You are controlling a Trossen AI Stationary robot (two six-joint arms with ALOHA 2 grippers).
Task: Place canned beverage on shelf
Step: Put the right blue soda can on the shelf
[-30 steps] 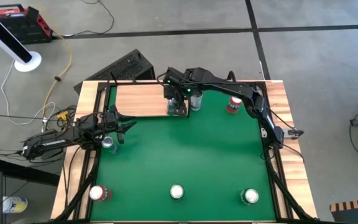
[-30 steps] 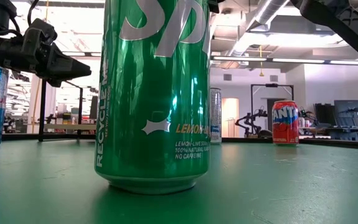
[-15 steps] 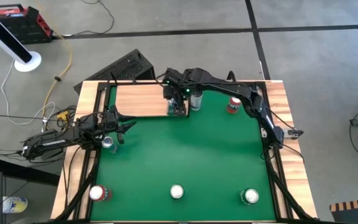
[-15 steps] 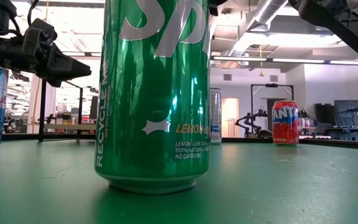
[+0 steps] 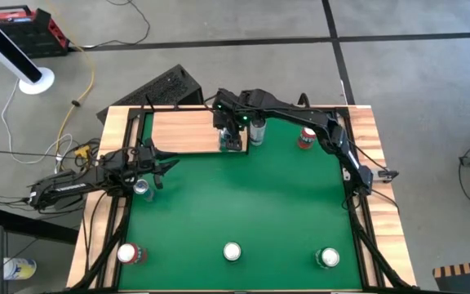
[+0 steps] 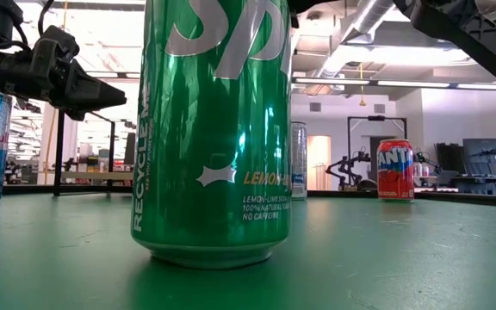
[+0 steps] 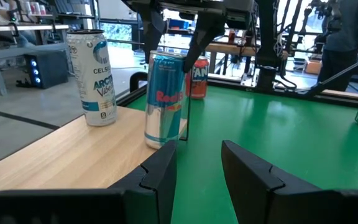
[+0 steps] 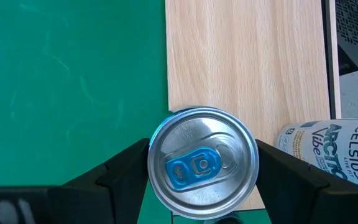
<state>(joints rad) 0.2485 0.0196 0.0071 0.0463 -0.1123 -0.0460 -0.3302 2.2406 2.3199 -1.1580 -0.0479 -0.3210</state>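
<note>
The green bench [image 5: 243,212] carries the pale wooden shelf [image 5: 182,131] at its far left, black posts at the corners. At the shelf's right edge the right end effector [image 8: 202,167] points straight down over a blue Red Bull can [image 7: 164,99] – its fingers [image 8: 128,168] are closed on either side of the can's top, gripping it, and the can stands on the shelf's corner. Just beside it stands a white Celsius can [image 7: 92,78]. A red Fanta can [image 5: 306,138] sits farther right on the bench. The left end effector [image 7: 199,163] hangs near the bench's left edge, fingers slightly apart and empty – another blue can [image 5: 142,189] stands below it. Along the near edge stand three cans, the middle one a green Sprite can [image 6: 213,129] that blocks much of the low view.
</note>
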